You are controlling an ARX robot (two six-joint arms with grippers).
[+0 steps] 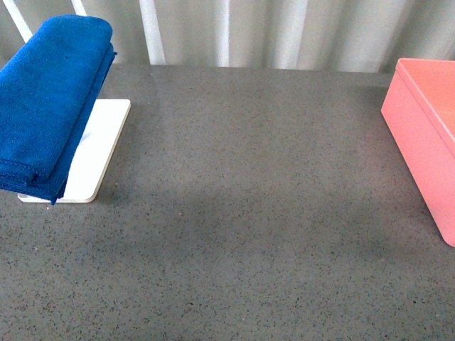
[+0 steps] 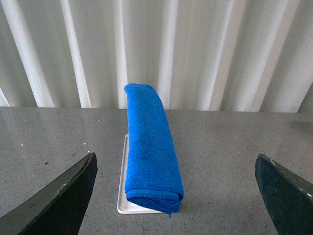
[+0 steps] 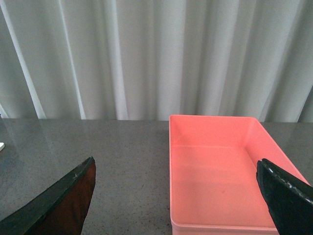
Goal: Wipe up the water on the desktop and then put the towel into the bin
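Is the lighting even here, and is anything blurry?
Front view: soft, even light, with a faint broad shadow across the desktop. Left wrist view: the towel is sharp, the pincer fingers dark silhouettes. Right wrist view: the bin is crisp, evenly lit.

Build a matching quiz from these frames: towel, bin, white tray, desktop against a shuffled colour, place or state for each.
Column 1
1. towel
2. bin
3. white tray
4. desktop

Column 2
A. salmon pink, at the right edge of the front view
B. dark grey with fine speckles
C. bright blue, folded in layers
D. flat, lying beneath the towel at back left

Pairs: 1-C, 2-A, 3-D, 4-B
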